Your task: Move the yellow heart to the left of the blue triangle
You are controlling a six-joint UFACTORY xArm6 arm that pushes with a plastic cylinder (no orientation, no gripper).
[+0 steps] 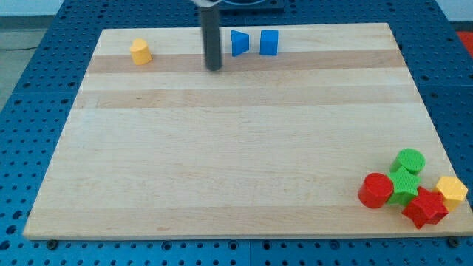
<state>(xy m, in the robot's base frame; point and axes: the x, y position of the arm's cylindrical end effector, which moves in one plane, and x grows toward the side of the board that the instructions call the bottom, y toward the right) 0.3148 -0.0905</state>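
The blue triangle (239,42) lies near the view's top edge, right of centre-left. My tip (214,69) rests on the board just left of and slightly below it, a small gap apart. One yellow block (140,52) sits at the view's top left, well left of my tip; it looks heart-like. A second yellow block (451,191) lies at the view's bottom right and looks more like a hexagon, though I cannot tell for sure.
A blue cube (269,43) stands just right of the triangle. At the bottom right, a red cylinder (376,190), green star (403,185), green cylinder (409,160) and red star (424,207) cluster beside the second yellow block, near the wooden board's edge (222,235).
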